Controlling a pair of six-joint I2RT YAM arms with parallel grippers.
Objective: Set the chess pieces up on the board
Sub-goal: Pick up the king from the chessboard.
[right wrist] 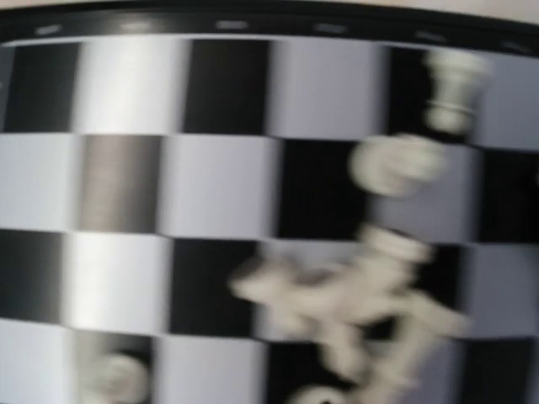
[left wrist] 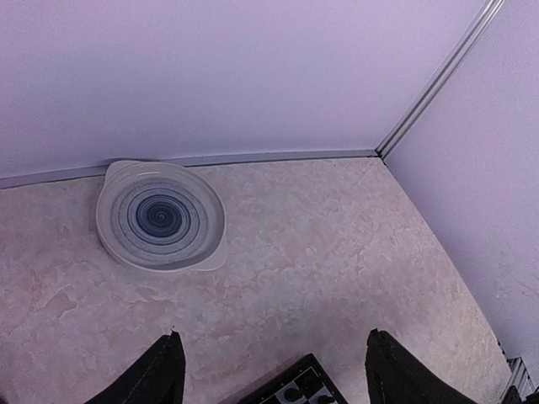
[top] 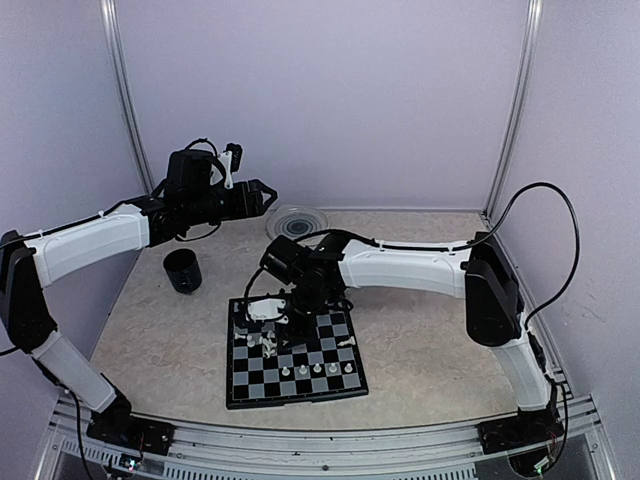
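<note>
The right gripper (top: 290,300) is hovering just right of the cream chess pieces (top: 265,340) heaped on the board's (top: 255,380) far-left squares, its jaws' state unclear; the wide-open left gripper (left wrist: 274,341) is hanging farther off.

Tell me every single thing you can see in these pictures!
board: one, black-and-white chequered, middle of the table.
chess pieces: several, cream, on the board, some heaped, some standing along its near edge; exact count unclear.
cup: one, black, left of the board.
plate: one, clear and ridged, by the back wall.
table: one, beige marbled.
left gripper: one, black, open, high up near the plate.
right gripper: one, black, low over the board's far side; jaws unclear.
</note>
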